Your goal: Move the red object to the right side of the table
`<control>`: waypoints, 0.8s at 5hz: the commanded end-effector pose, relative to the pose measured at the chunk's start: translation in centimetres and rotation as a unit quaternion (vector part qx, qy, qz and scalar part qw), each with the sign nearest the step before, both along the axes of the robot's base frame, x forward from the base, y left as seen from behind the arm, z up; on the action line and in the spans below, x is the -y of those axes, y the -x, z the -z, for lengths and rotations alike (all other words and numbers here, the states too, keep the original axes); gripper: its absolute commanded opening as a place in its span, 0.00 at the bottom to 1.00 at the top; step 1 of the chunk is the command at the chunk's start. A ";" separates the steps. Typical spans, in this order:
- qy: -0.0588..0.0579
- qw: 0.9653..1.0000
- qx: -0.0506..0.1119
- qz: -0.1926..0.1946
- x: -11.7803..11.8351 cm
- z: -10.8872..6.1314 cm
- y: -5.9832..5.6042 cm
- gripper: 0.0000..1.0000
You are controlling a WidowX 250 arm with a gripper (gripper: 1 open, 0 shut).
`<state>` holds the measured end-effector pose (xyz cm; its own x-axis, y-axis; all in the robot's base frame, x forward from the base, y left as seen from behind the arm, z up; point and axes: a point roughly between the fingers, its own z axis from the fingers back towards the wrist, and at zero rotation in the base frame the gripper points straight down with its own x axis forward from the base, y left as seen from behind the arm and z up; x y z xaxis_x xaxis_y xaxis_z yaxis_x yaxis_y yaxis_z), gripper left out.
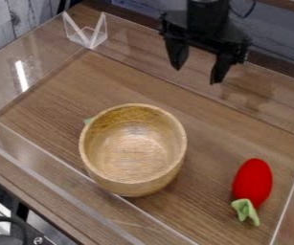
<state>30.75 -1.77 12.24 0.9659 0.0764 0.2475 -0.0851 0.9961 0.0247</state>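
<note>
Red object [252,181] lying near-vertical in frame, green stem toward front edge

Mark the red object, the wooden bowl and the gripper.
red object [252,181], camera view, middle of its red body
wooden bowl [132,176], camera view, front outer wall
gripper [200,70], camera view, midway between its open jaws

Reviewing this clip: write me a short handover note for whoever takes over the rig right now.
Gripper: jaws open, empty, hanging above the far side of the table, apart from everything.
Red object: lying on the tabletop near the right front corner, leafy stem toward the front wall, nothing touching it.
Wooden bowl: upright at front centre, empty.
Done: the red object already sits on the right side and is released.
Left: nothing obvious; perhaps just pull the arm clear.
</note>
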 end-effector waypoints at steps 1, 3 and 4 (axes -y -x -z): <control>-0.004 0.999 0.022 -0.022 -1.1 -0.1 -0.5 1.00; -0.003 0.999 0.030 -0.025 -1.9 0.3 -2.9 1.00; 0.001 0.999 0.030 0.022 -2.5 0.7 -3.0 1.00</control>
